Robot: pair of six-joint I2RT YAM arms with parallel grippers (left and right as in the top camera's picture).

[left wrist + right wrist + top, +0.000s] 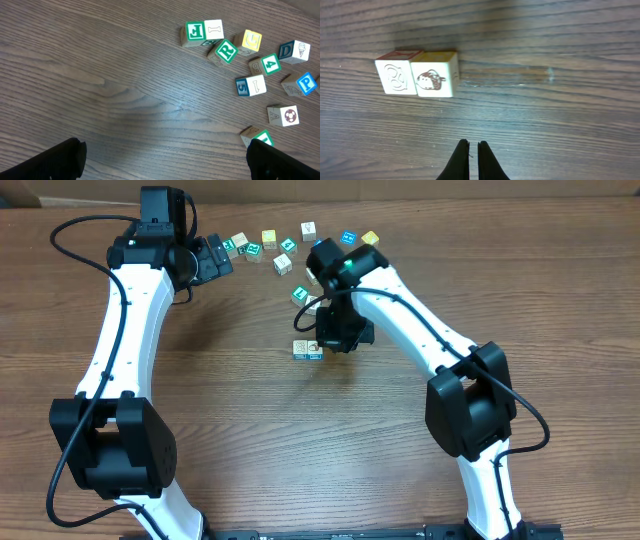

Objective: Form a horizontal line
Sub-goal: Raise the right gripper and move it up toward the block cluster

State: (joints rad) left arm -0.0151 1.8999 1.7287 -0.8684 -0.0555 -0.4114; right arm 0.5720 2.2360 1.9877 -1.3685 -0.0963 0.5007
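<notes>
**Row two cubes long, spares tightly bunched**

Surface (pixel 545 115) lies bare ahead and right of the right jaws, which are pressed together and empty. Left jaws stand wide apart, holding nothing. Loose cubes (pixel 226 50) crowd ahead-right of them, so a grab may nudge neighbours. The horizontal line (pixel 416 75), two touching cubes, sits ahead-left of the right jaws; a clumsy placement could skew it.

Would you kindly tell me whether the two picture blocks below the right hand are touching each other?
Touching. The right wrist view shows the red-edged block and yellow-edged block flush side to side, with no gap between them.
</notes>
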